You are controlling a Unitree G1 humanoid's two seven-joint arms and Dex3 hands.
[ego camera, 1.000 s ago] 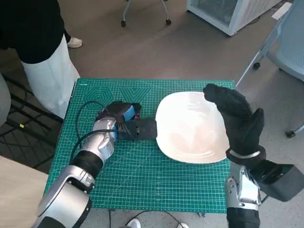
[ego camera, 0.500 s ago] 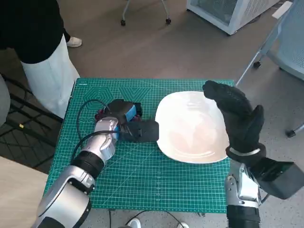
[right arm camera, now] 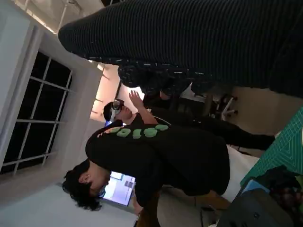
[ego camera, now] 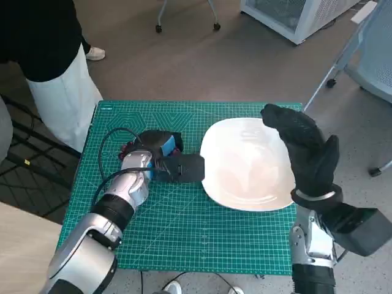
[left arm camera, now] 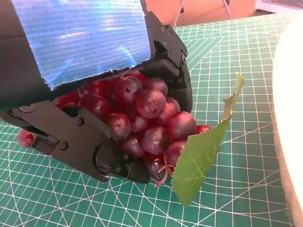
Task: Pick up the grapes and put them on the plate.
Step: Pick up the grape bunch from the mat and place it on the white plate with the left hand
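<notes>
Green mat (ego camera: 184, 233) | left hand (ego camera: 160, 153) grips grapes (left arm camera: 147, 120): dark red, glossy

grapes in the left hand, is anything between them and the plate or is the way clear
Nothing visible stands in the way. The left hand holds the grapes low over the green mat, right beside the plate. The right hand hovers over the plate's far side, away from the near rim.

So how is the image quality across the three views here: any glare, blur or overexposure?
Head view: sharp, evenly lit, soft glare on the plate. Left wrist view: grapes crisp, plate edge blown out white, left hand tape glossy. Right wrist view: turned sideways, right hand dark, windows dark.
</notes>
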